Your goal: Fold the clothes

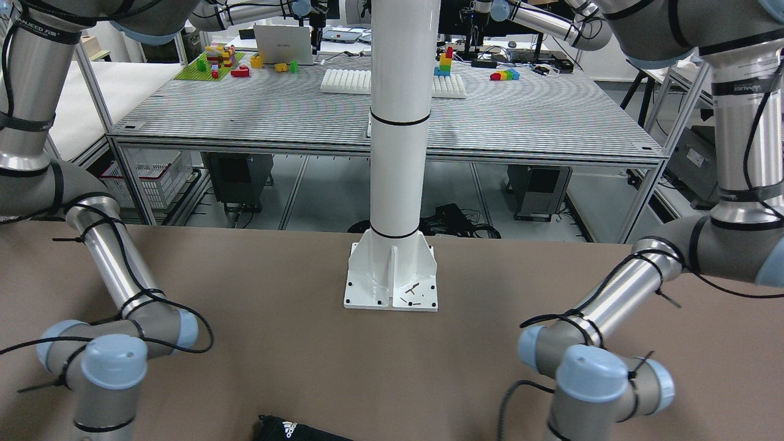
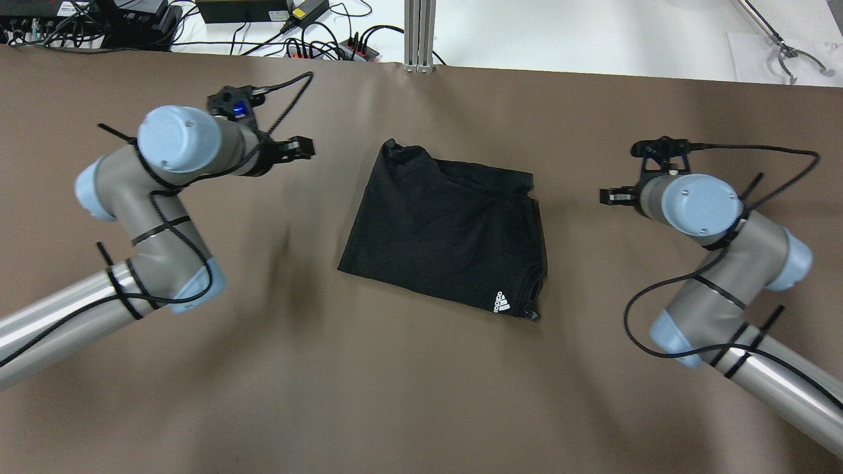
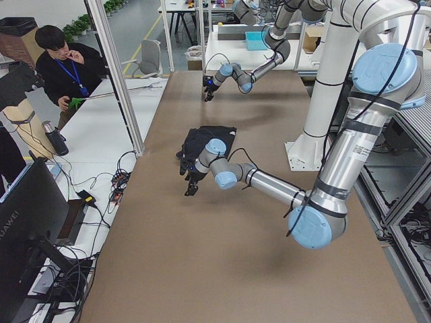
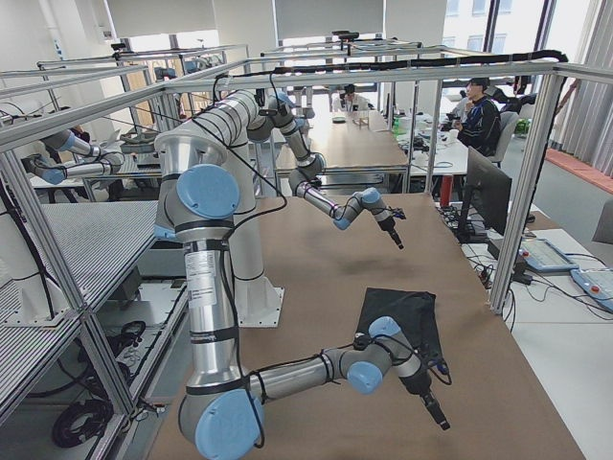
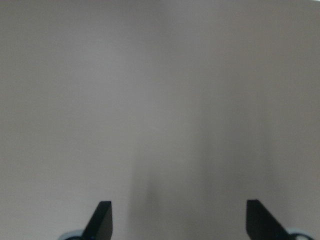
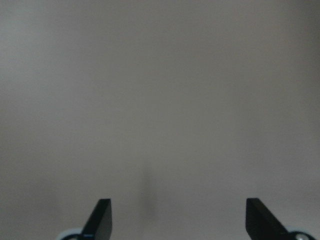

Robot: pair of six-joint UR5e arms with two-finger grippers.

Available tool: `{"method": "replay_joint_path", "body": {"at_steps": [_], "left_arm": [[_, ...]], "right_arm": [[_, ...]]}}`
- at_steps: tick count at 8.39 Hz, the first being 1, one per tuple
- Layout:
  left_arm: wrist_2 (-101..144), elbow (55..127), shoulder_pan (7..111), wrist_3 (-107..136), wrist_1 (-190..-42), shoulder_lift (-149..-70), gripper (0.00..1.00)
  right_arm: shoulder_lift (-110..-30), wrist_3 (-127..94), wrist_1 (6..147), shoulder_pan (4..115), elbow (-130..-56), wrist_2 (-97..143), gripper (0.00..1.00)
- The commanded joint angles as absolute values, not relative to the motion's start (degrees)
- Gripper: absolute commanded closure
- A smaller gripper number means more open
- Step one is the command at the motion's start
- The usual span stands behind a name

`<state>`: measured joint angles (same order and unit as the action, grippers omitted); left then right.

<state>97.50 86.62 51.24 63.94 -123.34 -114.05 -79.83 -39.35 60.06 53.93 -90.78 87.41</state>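
Observation:
The black garment lies folded into a rough square at the middle of the brown table, with its white adidas logo at the near right corner. It also shows in the front-facing view, the left view and the right view. My left gripper hovers to the garment's left, apart from it. Its wrist view shows the gripper open over bare table. My right gripper hovers to the garment's right, apart from it. Its wrist view shows this gripper open and empty.
The robot's white post base is bolted to the table on my side. Cables and a power strip lie beyond the far edge. A metal frame post stands at the far edge. An operator stands off the table.

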Motion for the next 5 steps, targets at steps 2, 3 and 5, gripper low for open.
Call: {"method": "replay_joint_path", "body": {"at_steps": [2,3,5], "left_arm": [[99.6,89.7,69.3,29.3,-123.3,-98.9,0.06],[103.7,89.5,76.5,18.9,-123.0,-97.2,0.06],[107.8,89.6,89.2,3.6,-122.3,-94.3,0.06]], "right_arm": [[-95.1,-9.3,60.0,70.9,-100.0,87.8,0.06],[-96.7,-3.1,60.4,76.6,-101.3,90.1,0.06],[-97.7,8.2,60.6,88.9,-101.6,96.9,0.06]]}}
